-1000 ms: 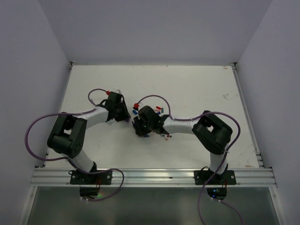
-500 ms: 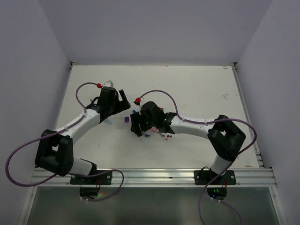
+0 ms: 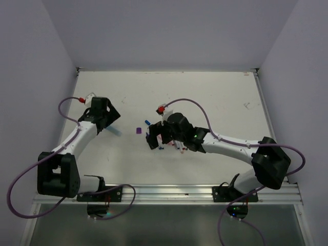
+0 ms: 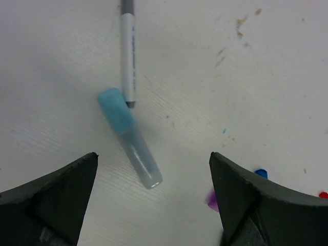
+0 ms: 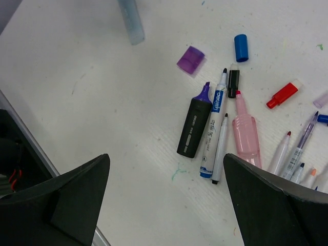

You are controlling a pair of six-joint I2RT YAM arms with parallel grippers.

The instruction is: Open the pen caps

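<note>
Though lying loose on the counter [image 5: 77,77] and off their barrels, easily scattered: purple cap [image 5: 190,59] near blue cap [image 5: 241,47], black cap [image 5: 233,80] just beside the bare tip of the pink highlighter [image 5: 245,136], red cap [image 5: 282,95] further right. Alongside, uncapped by the look of them: black highlighter [image 5: 195,127] with a purple tip, and a blue-and-white marker [image 5: 214,134]. More slim pens [image 5: 297,148] fanned at the edge of the right wrist view, too cut off to tell capped from bare.

Well apart to the left: light-blue highlighter [image 4: 128,138], one end opaque blue, the other clear, cap end not told apart from barrel end. Just beside it, perhaps touching, a white pen [image 4: 128,56] with a grey end.

Above that pair, the left gripper [image 4: 154,159], spread wide, grasping nothing. Over the pile, the right gripper [image 5: 166,156], likewise released and empty.

Likely trouble, judged from this:
- Risk of rolling the slanted, slick light-blue highlighter out from between closing fingers, or of nudging the white pen with it.
- Risk of pinching two barrels at once in the crowded pile.
- Risk of flicking the tiny loose caps across the counter on the way down.
- Risk of closing on a loose cap rather than a capped pen.
- Risk of ink marks from bare tips dragged along the surface.
</note>
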